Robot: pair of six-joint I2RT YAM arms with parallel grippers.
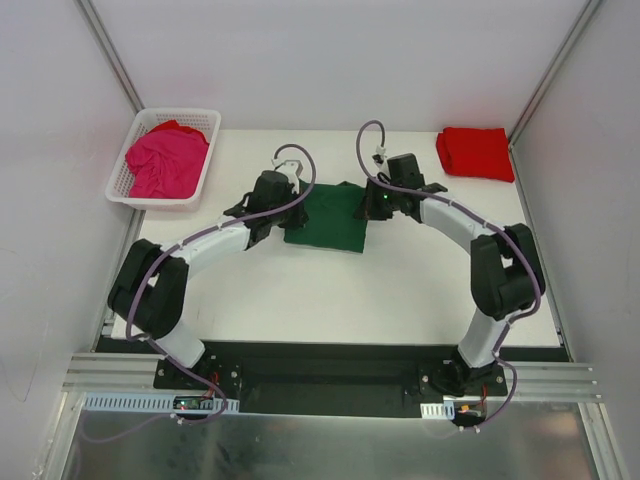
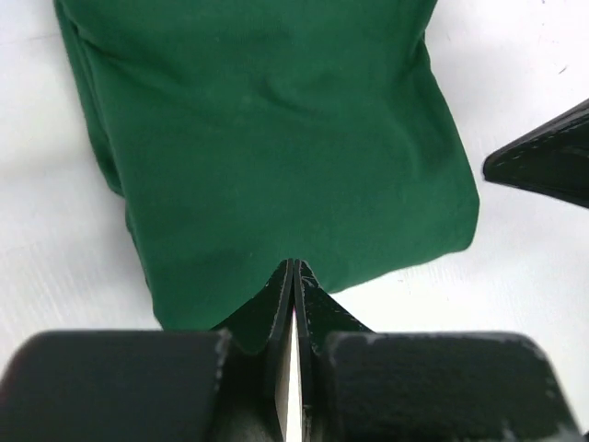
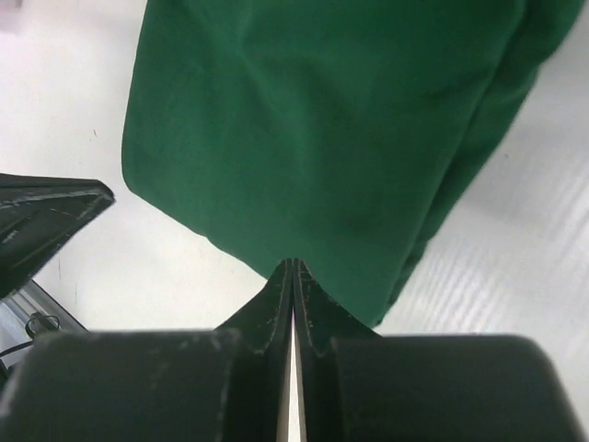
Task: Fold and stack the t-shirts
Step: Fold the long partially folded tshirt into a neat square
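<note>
Green tee (image 1: 328, 220) is lying folded mid-table (image 1: 400, 290). You're holding both grippers clenched over it: L gripper (image 2: 293, 269) is sitting at its 9 o'clock edge, R gripper (image 3: 293, 267) at its 3 o'clock edge. Neither is pinching fabric. Red tee (image 1: 475, 152) is resting folded at table's 1 o'clock. Pink tee (image 1: 165, 160) is lying bunched in basket (image 1: 205, 118) at 10 o'clock.
</note>
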